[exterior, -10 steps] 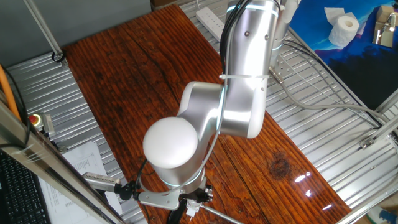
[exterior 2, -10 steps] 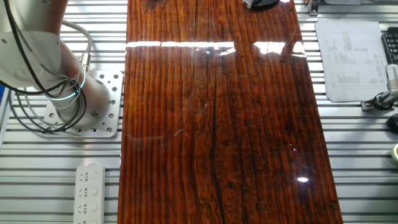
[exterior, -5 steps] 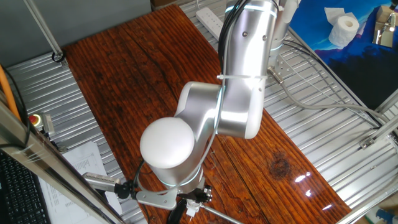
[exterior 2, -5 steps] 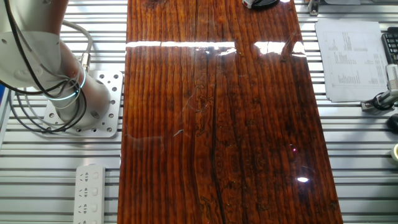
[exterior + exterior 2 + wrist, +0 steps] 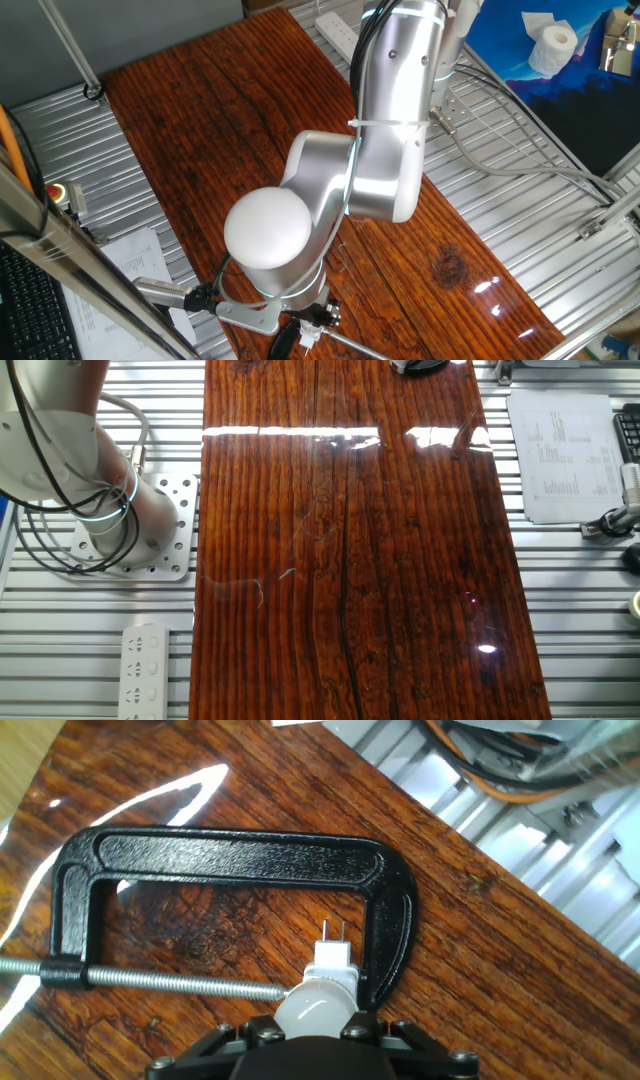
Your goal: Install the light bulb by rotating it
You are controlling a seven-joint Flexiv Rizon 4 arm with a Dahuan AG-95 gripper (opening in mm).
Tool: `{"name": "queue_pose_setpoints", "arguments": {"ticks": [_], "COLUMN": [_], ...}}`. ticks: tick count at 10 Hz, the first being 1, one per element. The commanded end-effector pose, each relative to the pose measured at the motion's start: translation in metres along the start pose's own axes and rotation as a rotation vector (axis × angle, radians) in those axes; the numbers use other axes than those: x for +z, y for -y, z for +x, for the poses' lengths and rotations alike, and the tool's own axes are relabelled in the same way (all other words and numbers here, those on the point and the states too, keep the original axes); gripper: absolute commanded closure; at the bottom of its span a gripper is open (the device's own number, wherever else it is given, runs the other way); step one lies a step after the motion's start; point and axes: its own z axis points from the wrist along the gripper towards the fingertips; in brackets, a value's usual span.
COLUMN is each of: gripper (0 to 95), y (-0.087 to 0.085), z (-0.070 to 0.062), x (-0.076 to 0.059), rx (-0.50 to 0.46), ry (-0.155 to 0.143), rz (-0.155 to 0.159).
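In the hand view my gripper (image 5: 312, 1034) is shut on the light bulb (image 5: 316, 1002), a small white frosted dome held between black fingers (image 5: 245, 1038). Its pale base with two metal pins (image 5: 333, 932) points away from me. The bulb's base is clamped in a black C-clamp (image 5: 230, 855) held above the brown wooden table (image 5: 520, 960), between the clamp's right arm and the tip of its threaded screw (image 5: 170, 978). No socket shows. In one fixed view the bulb's pale base, part of the clamp and the hand's bracket (image 5: 270, 318) show at the bottom edge.
A white joint cap (image 5: 266, 228) fronts the arm. A toilet paper roll (image 5: 552, 45) sits far right. A power strip (image 5: 145, 670), the arm base (image 5: 120, 520) and printed paper (image 5: 560, 455) flank the wooden board (image 5: 350, 560). Metal slats and cables (image 5: 520, 780) lie beyond the table edge.
In one fixed view the arm's wrist and joint cap have shifted slightly to the left, and the hand's bracket has turned a little. The other fixed view is unchanged.
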Motion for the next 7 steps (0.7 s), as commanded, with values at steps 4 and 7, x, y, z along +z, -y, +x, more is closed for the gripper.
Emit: {"name": "queue_pose_setpoints", "arguments": {"ticks": [4,7], "gripper": [76.0,76.0], "y": [0.0015,0.0046], "z": [0.0011,0.0032], "x": [0.0004,0.0000], "rx": [0.108,0.156], "ry": [0.000,0.003], "rz": [0.002,-0.001]}}
